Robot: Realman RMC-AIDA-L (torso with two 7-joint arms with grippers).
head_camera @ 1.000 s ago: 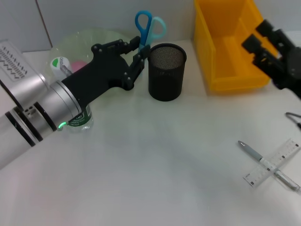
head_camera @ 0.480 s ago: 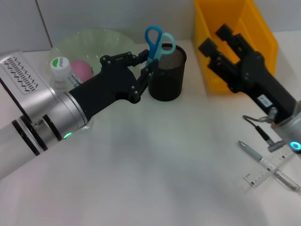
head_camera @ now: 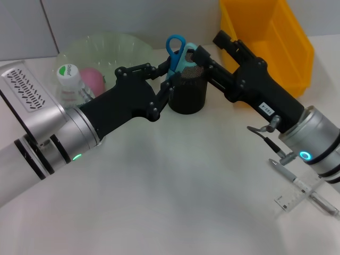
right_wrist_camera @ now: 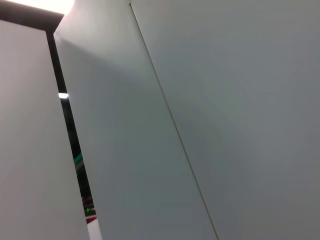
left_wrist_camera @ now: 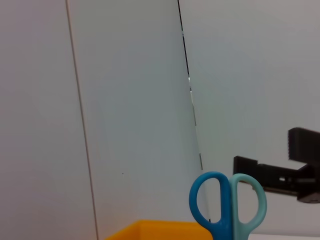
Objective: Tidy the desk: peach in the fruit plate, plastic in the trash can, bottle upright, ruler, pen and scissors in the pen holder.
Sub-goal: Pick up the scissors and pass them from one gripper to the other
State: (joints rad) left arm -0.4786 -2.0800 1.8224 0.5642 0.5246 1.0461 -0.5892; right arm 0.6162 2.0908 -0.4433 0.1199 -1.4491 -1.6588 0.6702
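Observation:
The scissors (head_camera: 176, 48), with one blue and one teal handle, are held handles-up in the air at the black mesh pen holder (head_camera: 188, 96). My left gripper (head_camera: 166, 77) is shut on them just left of the holder's rim; their handles (left_wrist_camera: 227, 205) also show in the left wrist view. My right gripper (head_camera: 208, 47) is open beside the teal handle, reaching in from the right. The pink peach (head_camera: 91, 79) lies in the green fruit plate (head_camera: 114, 45). The bottle (head_camera: 68, 79) stands upright. The pen (head_camera: 287, 171) and ruler (head_camera: 298, 192) lie crossed at the right. No plastic waste is in view.
The yellow trash can (head_camera: 271, 37) stands at the back right, behind my right arm. My left forearm crosses the front left of the desk. The right wrist view holds only wall panels.
My right arm swung left from the yellow bin to the pen holder. My left gripper carried the scissors right and down, over the holder.

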